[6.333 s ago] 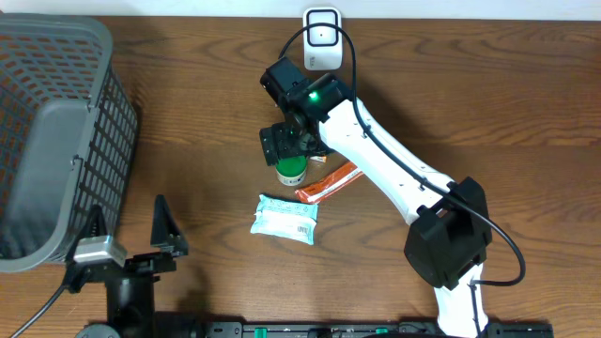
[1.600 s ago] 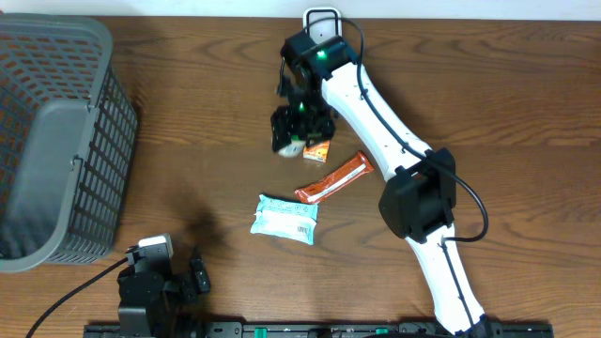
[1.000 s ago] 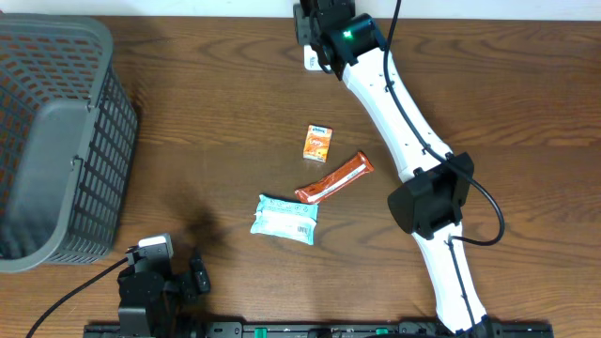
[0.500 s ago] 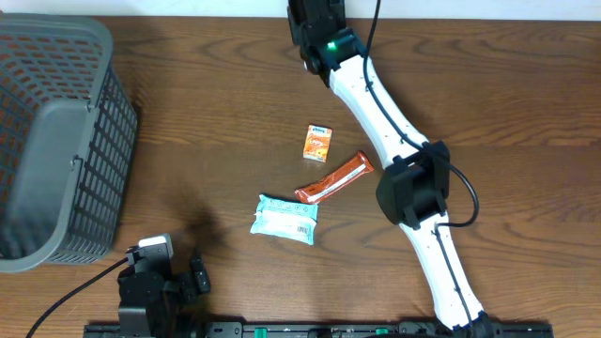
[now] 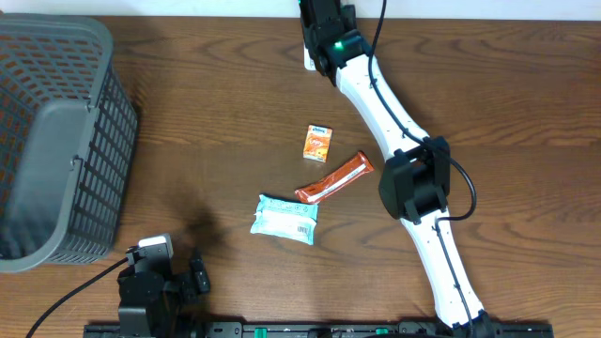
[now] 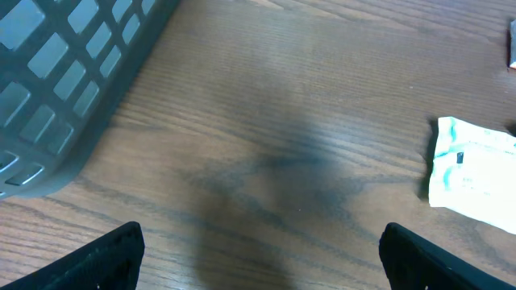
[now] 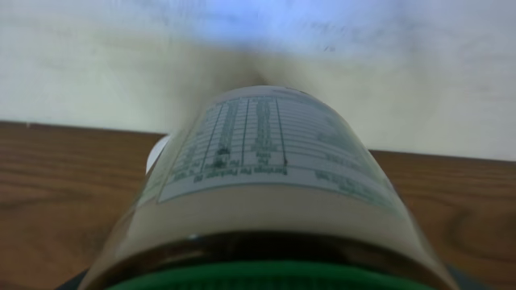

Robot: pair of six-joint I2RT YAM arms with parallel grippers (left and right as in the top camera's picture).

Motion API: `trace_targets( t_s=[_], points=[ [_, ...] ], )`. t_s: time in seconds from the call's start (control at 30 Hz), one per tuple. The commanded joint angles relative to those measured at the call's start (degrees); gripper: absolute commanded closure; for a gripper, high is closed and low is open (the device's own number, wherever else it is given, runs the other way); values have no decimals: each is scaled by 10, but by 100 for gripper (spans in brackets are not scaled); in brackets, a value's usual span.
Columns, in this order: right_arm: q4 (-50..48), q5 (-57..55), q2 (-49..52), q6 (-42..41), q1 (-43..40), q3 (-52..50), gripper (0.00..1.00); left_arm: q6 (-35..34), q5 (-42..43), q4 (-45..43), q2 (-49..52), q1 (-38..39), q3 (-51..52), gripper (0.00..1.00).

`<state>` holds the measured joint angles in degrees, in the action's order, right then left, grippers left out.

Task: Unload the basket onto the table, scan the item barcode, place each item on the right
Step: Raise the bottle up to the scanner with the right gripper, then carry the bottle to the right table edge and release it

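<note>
A bottle [image 7: 266,185] with a green cap [image 7: 274,280] and a printed label fills the right wrist view, lying lengthwise in my right gripper, which is shut on it; its fingers are hidden behind the bottle. From overhead, my right gripper [image 5: 322,21] sits at the table's back edge over the white scanner [image 5: 307,62], which is mostly covered. A white edge [image 7: 156,155] of it peeks out left of the bottle. My left gripper [image 6: 262,274] hangs open over bare wood at the front left, holding nothing.
A small orange box [image 5: 318,142], a red-orange snack bar [image 5: 335,178] and a white-teal packet [image 5: 285,218] lie mid-table. The packet [image 6: 472,169] also shows at the right of the left wrist view. A grey mesh basket [image 5: 56,141] stands at the left edge.
My right gripper carried the bottle from mid-table up to the scanner at the back edge, uncovering the orange box. Over the last half second it barely shifted. The left arm pulled back earlier.
</note>
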<state>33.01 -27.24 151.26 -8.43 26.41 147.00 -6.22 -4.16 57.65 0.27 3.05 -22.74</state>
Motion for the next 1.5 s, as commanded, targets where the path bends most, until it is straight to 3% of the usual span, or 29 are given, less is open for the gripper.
trace_targets(
  t_s=[0.0, 0.77, 0.9, 1.2, 1.47],
  points=[
    [-12, -11, 8, 8, -1, 5, 48, -5, 6, 3, 0, -1, 0, 6],
    [-111, -11, 9, 9, -13, -48, 51, -5, 6, 3, 0, -1, 0, 6],
    [-107, -19, -4, 52, -8, -46, 51, -5, 6, 3, 0, -1, 0, 6],
    [-2, -193, -60, 153, -2, -46, 53, -5, 6, 3, 0, -1, 0, 6],
    [129, -297, -65, 169, -58, -46, 54, -5, 6, 3, 0, -1, 0, 6]
  ],
)
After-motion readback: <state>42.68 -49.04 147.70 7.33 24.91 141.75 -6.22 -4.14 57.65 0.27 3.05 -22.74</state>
